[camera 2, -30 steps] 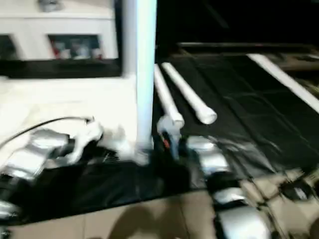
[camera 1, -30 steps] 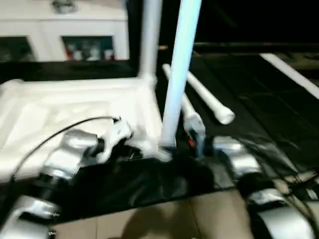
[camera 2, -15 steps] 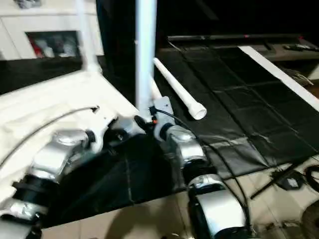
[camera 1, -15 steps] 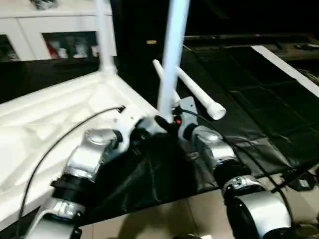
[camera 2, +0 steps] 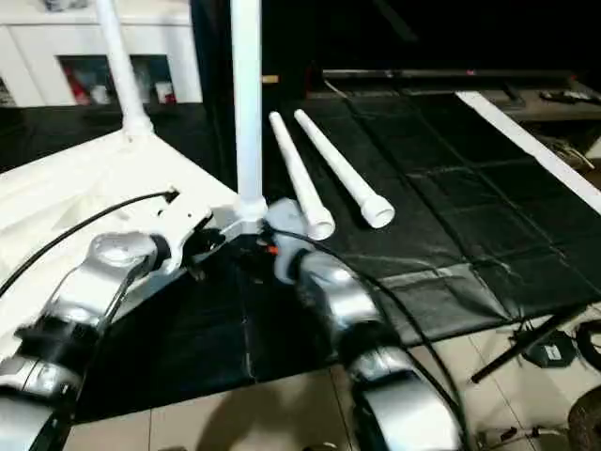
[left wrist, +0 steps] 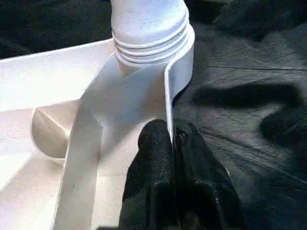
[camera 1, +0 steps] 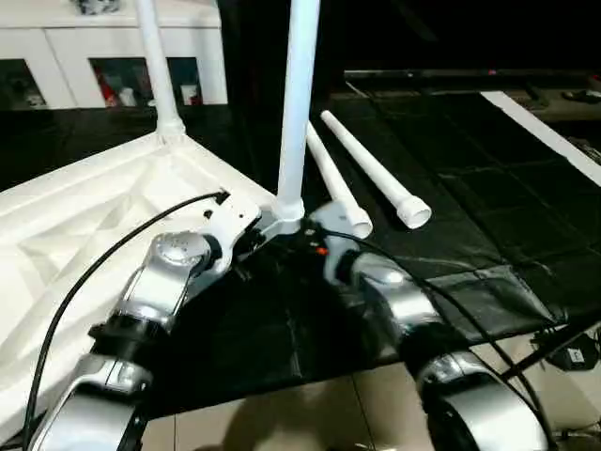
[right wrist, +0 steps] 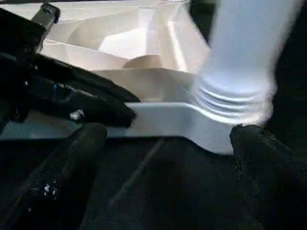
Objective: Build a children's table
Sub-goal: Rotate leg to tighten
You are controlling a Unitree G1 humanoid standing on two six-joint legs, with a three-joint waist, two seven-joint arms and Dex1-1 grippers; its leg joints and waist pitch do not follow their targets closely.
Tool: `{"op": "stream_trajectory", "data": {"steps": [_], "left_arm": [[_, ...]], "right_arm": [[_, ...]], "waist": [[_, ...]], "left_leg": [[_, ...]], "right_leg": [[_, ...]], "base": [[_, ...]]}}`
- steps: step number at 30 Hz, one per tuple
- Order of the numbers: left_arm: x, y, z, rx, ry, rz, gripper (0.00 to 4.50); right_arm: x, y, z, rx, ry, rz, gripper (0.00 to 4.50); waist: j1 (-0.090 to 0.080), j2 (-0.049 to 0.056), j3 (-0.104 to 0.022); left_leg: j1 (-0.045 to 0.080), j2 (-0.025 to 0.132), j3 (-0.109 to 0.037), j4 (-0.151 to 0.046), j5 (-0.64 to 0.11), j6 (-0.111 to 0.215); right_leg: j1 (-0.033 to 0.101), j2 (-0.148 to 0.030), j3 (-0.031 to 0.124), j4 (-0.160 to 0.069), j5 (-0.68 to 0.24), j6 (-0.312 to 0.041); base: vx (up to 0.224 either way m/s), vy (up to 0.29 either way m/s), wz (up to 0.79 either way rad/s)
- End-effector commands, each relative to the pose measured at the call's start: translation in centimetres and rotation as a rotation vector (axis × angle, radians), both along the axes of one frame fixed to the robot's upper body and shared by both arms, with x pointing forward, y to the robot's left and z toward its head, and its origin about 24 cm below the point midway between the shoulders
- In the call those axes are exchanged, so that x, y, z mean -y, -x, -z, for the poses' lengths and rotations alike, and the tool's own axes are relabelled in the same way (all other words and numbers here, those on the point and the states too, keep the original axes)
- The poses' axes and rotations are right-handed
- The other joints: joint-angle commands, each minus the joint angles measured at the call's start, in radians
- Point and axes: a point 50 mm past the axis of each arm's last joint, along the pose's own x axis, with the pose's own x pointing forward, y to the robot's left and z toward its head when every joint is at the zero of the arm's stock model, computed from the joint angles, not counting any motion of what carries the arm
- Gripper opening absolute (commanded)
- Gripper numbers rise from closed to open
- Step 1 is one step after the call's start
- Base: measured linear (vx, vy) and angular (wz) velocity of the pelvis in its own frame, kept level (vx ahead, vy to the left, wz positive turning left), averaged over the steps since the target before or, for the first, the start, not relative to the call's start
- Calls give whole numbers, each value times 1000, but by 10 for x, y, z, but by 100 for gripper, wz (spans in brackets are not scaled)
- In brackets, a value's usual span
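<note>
White plastic table top (camera 1: 84,216) is lying upside down on a black mat (camera 1: 451,188), ribbed underside facing up, toward the robot's left. 2 legs are standing upright in its corner sockets: the far leg (camera 1: 155,66) at the back corner, the near leg (camera 1: 296,103) at the corner closest to both grippers. The near leg's ringed base is sitting in its rounded socket (left wrist: 153,52). 2 loose legs (camera 1: 371,169) are lying side by side on the mat just past that corner, wide ends pointing toward the robot, not touching the top. Left gripper (left wrist: 171,158) is reaching in along the top's edge, its jaws pressed together on the thin upright rim (left wrist: 168,96) just below the socket, one black finger on each side of the wall. Right gripper (right wrist: 168,158) is facing the same corner from the mat side, its jaws spread wide, one finger (right wrist: 72,163) low beside the rim and the other (right wrist: 264,158) beside the near leg's base; whether either finger is touching the plastic cannot be told. Beyond the top, a white cabinet (camera 1: 122,56) with glass doors is standing at the back. Tiled floor (camera 1: 310,413) is showing at the mat's near edge.
</note>
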Motion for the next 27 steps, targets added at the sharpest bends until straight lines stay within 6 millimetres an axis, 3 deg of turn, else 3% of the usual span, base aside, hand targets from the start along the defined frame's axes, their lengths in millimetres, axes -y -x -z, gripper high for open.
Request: {"op": "stream_trajectory", "data": {"steps": [1, 2, 4, 5, 7, 8, 10, 12, 14, 15, 17, 18, 19, 22, 23, 24, 25, 26, 27], "left_arm": [[4, -9, -16, 122, -1, 19, 0], [3, -10, -16, 120, 2, 7, 0], [2, -10, -16, 102, 39, 11, 0], [2, -10, -17, 98, 47, 13, 28], [3, -11, -22, 109, 87, 21, 44], [2, -12, -26, 113, 112, 20, 44], [0, -13, -32, 134, 135, 24, 64], [-10, -15, -43, 171, 148, -11, 75], [-19, -15, -50, 182, 153, -34, 82], [-21, -15, -52, 184, 152, -38, 82], [-51, -12, -68, 210, 92, -109, 82], [-51, -12, -68, 210, 92, -109, 82], [-73, -9, -75, 215, 32, -164, 82], [-102, -1, -80, 207, -92, -228, 82], [-118, 4, -80, 187, -176, -255, 55], [-126, 8, -80, 173, -215, -266, 55], [-147, 18, -81, 129, -307, -302, 47], [-150, 20, -81, 122, -321, -308, 41], [-168, 30, -83, 83, -398, -346, 41]], "right_arm": [[7, -1, -5, 26, -13, 19, 439], [9, 0, -4, 17, -3, 21, 439], [11, 2, -1, 5, 14, 11, 439], [11, 3, 0, -1, 13, 7, 446], [13, 5, 1, -7, 15, -2, 450], [14, 5, 2, -2, 21, -2, 450], [14, 6, 2, 3, 26, -2, 450], [11, 7, 2, 2, 33, -18, 450], [8, 8, 2, -3, 38, -34, 450], [7, 8, 2, -4, 38, -36, 450], [-1, 8, 3, -10, 54, -62, 450], [-1, 8, 3, -10, 54, -62, 450], [-5, 7, 3, -15, 63, -67, 450], [-12, 6, 4, -23, 74, -72, 450], [-14, 5, 4, -32, 81, -69, 450], [-16, 5, 4, -35, 84, -67, 450], [-20, 4, 4, -44, 93, -64, 450], [-20, 3, 4, -46, 94, -66, 450], [-25, 3, 4, -53, 100, -74, 450]], "waist": [[3, 15, -72], [5, 21, -73], [3, 14, -75], [4, 14, -74], [7, 15, -75], [7, 9, -77], [7, 8, -76], [6, 0, -74], [7, 3, -72], [7, -1, -72], [3, -4, -70], [0, -4, -70], [-4, -7, -70], [-8, -2, -67], [-9, -1, -67], [-10, -7, -68], [-13, -7, -65], [-14, -4, -64], [-13, -3, -66]], "left_leg": [[-5, -1, 9, -61, -121, 42], [-4, 0, 7, -61, -124, 38], [-7, -1, 7, -61, -122, 37], [-5, -1, 8, -61, -125, 37], [-6, 0, 8, -59, -119, 39], [-6, 1, 9, -59, -113, 42], [-6, 1, 9, -59, -105, 41], [-6, 2, 9, -60, -117, 43], [-6, 2, 8, -61, -126, 41], [-5, 4, 7, -62, -126, 37], [-7, 4, 7, -63, -125, 31], [-6, 4, 6, -64, -125, 26], [-3, 6, 6, -65, -129, 19], [2, 7, 5, -68, -131, 12], [5, 8, 6, -68, -133, 9], [4, 9, 5, -69, -131, 8], [3, 9, 4, -72, -141, 4], [6, 9, 3, -73, -147, -2], [9, 13, 1, -72, -153, -10]], "right_leg": [[81, -59, 58, -76, -178, -154], [81, -59, 58, -74, -175, -155], [82, -60, 57, -73, -170, -161], [81, -59, 57, -74, -174, -163], [81, -61, 58, -72, -165, -171], [81, -61, 58, -72, -154, -173], [80, -60, 57, -67, -128, -188], [80, -62, 56, -69, -156, -179], [79, -63, 57, -71, -185, -169], [79, -65, 57, -70, -199, -163], [78, -65, 56, -70, -220, -154], [76, -63, 56, -69, -223, -150], [73, -63, 56, -69, -222, -150], [69, -60, 57, -67, -206, -156], [67, -61, 58, -66, -197, -160], [68, -61, 58, -64, -185, -164], [68, -61, 59, -62, -192, -162], [65, -62, 59, -62, -201, -161], [64, -66, 60, -59, -194, -165]], "base": [[0, 0, 0], [0, 0, 0], [0, 0, 0], [0, 0, 0], [0, 0, 0], [0, 0, 0], [0, 0, 0], [0, 0, 0], [0, 0, 0], [0, 0, 0], [0, 0, 0], [0, 0, 0], [0, 0, 0], [0, 0, 0], [0, 0, 0], [0, 0, 0], [0, 0, 0], [0, 0, 0], [0, 0, 0]]}}
